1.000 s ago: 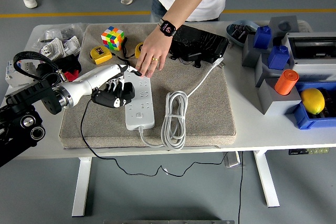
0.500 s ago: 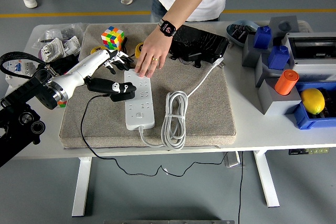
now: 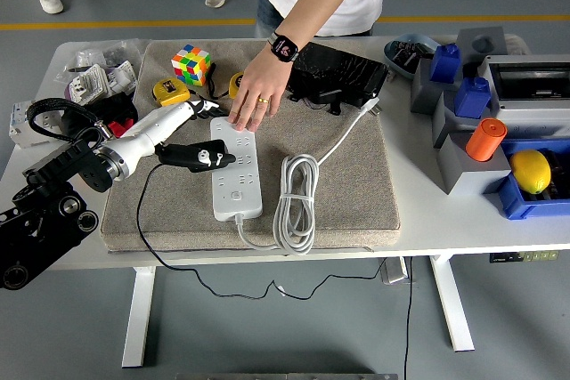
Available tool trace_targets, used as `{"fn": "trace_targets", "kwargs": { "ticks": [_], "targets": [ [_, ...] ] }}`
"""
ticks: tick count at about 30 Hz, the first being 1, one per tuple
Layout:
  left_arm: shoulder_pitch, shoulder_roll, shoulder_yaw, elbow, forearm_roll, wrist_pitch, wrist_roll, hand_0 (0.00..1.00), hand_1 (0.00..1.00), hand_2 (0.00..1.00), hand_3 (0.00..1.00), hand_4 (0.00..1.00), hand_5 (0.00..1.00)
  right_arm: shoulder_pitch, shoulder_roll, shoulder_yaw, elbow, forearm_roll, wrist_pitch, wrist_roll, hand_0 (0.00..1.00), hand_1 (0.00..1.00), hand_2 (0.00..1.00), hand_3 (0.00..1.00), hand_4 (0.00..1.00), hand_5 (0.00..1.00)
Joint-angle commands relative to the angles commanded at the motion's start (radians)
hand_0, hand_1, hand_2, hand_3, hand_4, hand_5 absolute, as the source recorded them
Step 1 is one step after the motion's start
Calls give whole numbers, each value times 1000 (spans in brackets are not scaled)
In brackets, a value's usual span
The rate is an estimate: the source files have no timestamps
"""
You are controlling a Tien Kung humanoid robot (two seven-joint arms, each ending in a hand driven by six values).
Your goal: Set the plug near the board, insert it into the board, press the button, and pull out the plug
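Note:
A white power strip (image 3: 237,186) lies lengthwise on the grey mat (image 3: 356,193). A black plug (image 3: 194,157) with a thin black cable rests against the strip's left edge, its tip over the sockets. My left hand (image 3: 198,109), white with dark fingertips, hovers just beyond the plug with its fingers extended and holding nothing. A person's hand (image 3: 255,95) with a watch presses down on the strip's far end. My right arm is out of view.
The strip's white cord (image 3: 297,198) is coiled to its right. A Rubik's cube (image 3: 191,64), a yellow tape measure (image 3: 171,91) and a black bag (image 3: 338,73) sit at the mat's far side. Blue and grey bins (image 3: 463,86), an orange cylinder (image 3: 485,138) and a yellow fruit (image 3: 531,171) stand at the right.
My left hand was curled over the plug; it has let go and moved to just beyond the plug. The plug stays at the strip's left edge. The person's hand has not moved.

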Motion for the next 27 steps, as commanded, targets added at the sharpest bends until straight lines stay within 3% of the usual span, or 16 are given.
{"fn": "trace_targets", "kwargs": {
  "ticks": [5, 6, 10, 11, 27],
  "targets": [
    [-18, -15, 26, 42, 23, 23, -6, 706, 734, 757, 809, 998, 402, 0, -3, -6, 0, 1, 0, 0, 709, 715, 727, 625, 998, 611],
    [-22, -19, 32, 53, 30, 27, -7, 676, 685, 716, 775, 998, 341, -1, -3, -7, 0, 2, 0, 0, 710, 715, 727, 625, 998, 611],
    [-37, -35, 54, 96, 30, 34, -7, 676, 685, 716, 775, 998, 341, -2, -4, -12, 0, 2, 1, 0, 710, 715, 727, 625, 998, 611],
    [-39, -37, 57, 102, 28, 36, -7, 671, 687, 705, 763, 998, 293, -2, -4, -13, 0, 2, 1, 0, 710, 715, 727, 625, 998, 611],
    [-73, -76, 107, 222, 46, 56, -7, 676, 679, 663, 729, 998, 264, -1, -5, -13, 1, 3, 0, 0, 711, 715, 727, 625, 998, 610]
  ]
}}
